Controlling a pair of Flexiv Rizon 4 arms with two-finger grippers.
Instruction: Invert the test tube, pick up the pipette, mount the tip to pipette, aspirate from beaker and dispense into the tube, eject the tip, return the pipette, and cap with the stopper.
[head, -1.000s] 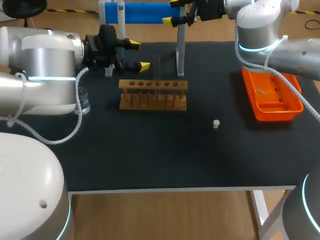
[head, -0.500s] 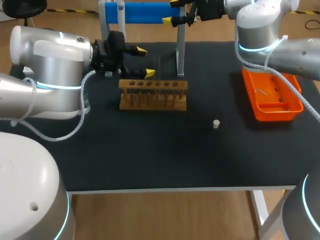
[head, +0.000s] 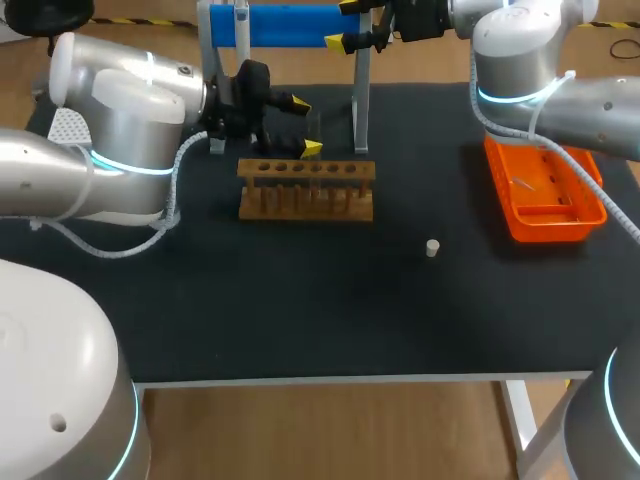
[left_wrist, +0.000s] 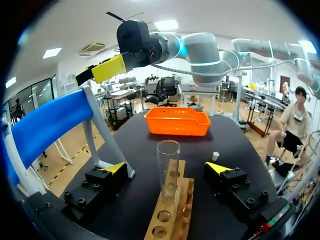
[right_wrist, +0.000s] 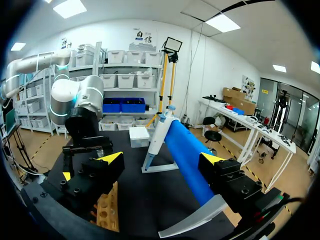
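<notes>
Our left gripper has slid right along the far edge of the tabletop over the last second. Its fingers are now spread wide on either side of the test tube, with a gap on both sides, so nothing's grabbed. The tube stands upright, mouth up, in the wooden rack at the far middle of the tabletop. Our right gripper hasn't budged: it's wide open and empty above the far edge. The stopper lies mid-tabletop, and the orange tray sits by the right edge.
</notes>
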